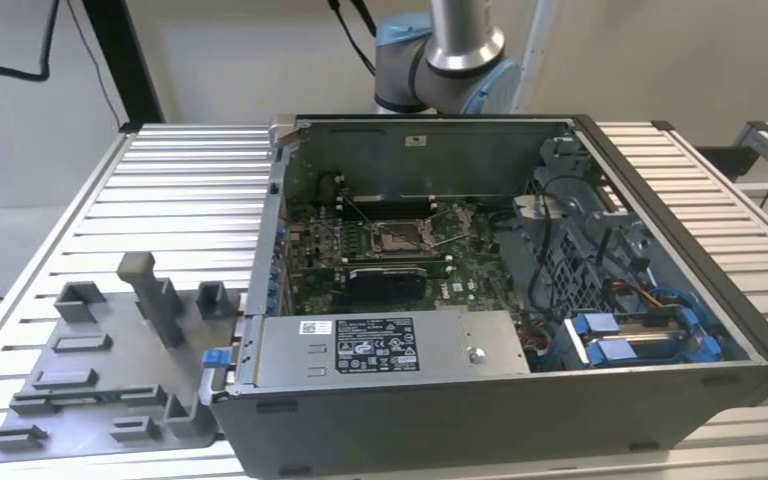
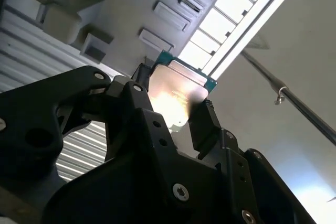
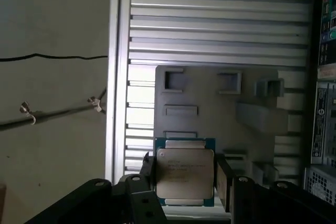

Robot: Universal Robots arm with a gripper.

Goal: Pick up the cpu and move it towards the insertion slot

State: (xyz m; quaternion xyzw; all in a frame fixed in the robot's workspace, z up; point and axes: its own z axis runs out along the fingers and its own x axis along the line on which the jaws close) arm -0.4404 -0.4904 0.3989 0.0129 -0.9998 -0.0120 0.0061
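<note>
Item under inspection: the cpu (image 3: 185,171), which I find clamped in the gripper (image 3: 185,179). One black finger (image 3: 224,182) presses on each of two opposite edges. The silvery metal face is turned flat toward the first wrist view, with its green border showing at the edge nearest the palm and at the edge farthest from it. The chip is near square. I judge its slightly longer side to run parallel with the fingers, out from the palm.

Beyond the fingertips lies the grey tray (image 3: 210,129) with its recesses and raised blocks, on the ribbed table (image 3: 220,35). Whether the chip clears the tray I cannot tell.

In the exterior view the insertion slot (image 1: 398,237) sits on the green board inside the open computer case (image 1: 491,400), beside the tray.
</note>
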